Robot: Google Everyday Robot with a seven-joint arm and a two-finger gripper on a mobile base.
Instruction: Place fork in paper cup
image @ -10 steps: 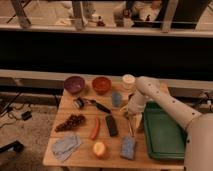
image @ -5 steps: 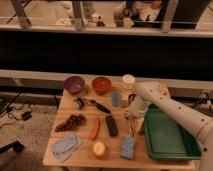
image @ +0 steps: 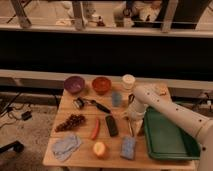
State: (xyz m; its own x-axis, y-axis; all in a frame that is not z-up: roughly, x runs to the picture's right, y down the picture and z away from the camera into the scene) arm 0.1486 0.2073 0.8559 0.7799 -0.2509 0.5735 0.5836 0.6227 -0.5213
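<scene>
The fork (image: 131,128) is a thin silver utensil lying on the wooden table (image: 80,160), between the black bar (image: 111,125) and the green tray (image: 167,136). The white paper cup (image: 128,81) stands upright at the table's back edge, right of the orange bowl (image: 101,85). My white arm reaches in from the right, and its wrist bends down. My gripper (image: 130,116) hangs open just above the fork's far end with nothing in it. It is in front of the paper cup and right of the blue-grey cup (image: 116,99).
A purple bowl (image: 74,84) stands at the back left. A dark metal cup (image: 78,103), a black-handled utensil (image: 100,105), grapes (image: 72,121), a red chilli (image: 95,128), a peach (image: 99,149), a blue sponge (image: 128,147) and a blue cloth (image: 66,145) fill the table.
My arm has shifted only a little, keeping the gripper over the fork. The things on the table have not moved.
</scene>
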